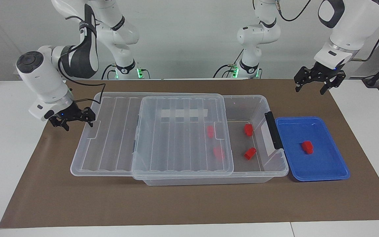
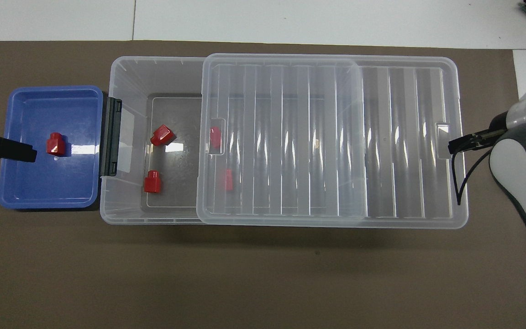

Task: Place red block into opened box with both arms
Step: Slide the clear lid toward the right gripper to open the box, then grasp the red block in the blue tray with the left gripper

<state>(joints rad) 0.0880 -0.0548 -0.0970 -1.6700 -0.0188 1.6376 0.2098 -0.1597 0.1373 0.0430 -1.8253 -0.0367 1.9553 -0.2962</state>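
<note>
- Facing view alone shows the left gripper point(image 1: 320, 81) whole, raised over the brown mat point(image 1: 44, 184), fingers spread, empty.
- Right gripper point(image 1: 72, 117) is at the lid point(image 1: 143, 131) edge, fingers apart.
- Red block point(image 2: 55, 144) lies in the blue tray point(image 2: 44, 196), beside the box point(image 2: 126, 210).
- White wall above.

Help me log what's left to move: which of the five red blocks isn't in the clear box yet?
The red block alone in the blue tray, beside the box. The other four lie inside the box.
</note>
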